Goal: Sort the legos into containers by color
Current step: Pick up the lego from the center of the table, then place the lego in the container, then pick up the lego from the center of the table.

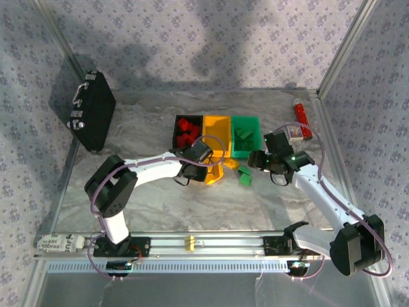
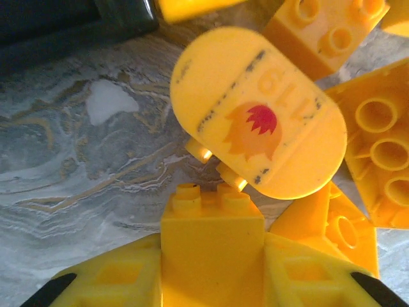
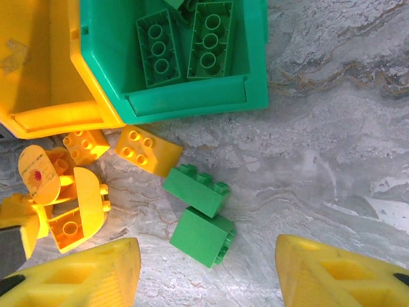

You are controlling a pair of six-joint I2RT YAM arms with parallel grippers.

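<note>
From above, the left gripper (image 1: 198, 173) sits low over the table (image 1: 153, 198), with the yellow bin (image 1: 217, 128) just ahead of it and loose yellow bricks (image 1: 230, 165) right beside it. The right gripper (image 1: 255, 161) is near it, close to the green bin (image 1: 252, 148), and two green bricks (image 1: 245, 176) lie on the table by its tip. The black bin (image 1: 197, 121), ahead of the left gripper, has red bricks (image 1: 186, 133) in it. From so far up I cannot tell how the fingers stand. Up close on the left wrist, the left gripper (image 2: 212, 262) squeezes one held yellow brick (image 2: 211, 220) between its two fingers (image 2: 121, 278), bumps pointing away. Just ahead of that brick is a rounded yellow piece (image 2: 255, 121) with a red flame picture, and more yellow bricks (image 2: 377, 147) lie ahead to the right. A corner of the black bin (image 2: 64, 25) is ahead to the left. Up close on the right wrist, the right gripper (image 3: 208, 259) is partly open and holds nothing. Both green bricks (image 3: 197, 190) lie on the table between and just ahead of its fingers (image 3: 83, 278), right next to each other. Farther ahead is the green bin (image 3: 192, 102) with other green bricks (image 3: 211, 38) inside. The yellow bin (image 3: 38, 118) is ahead to the left, right beside the green one.
</note>
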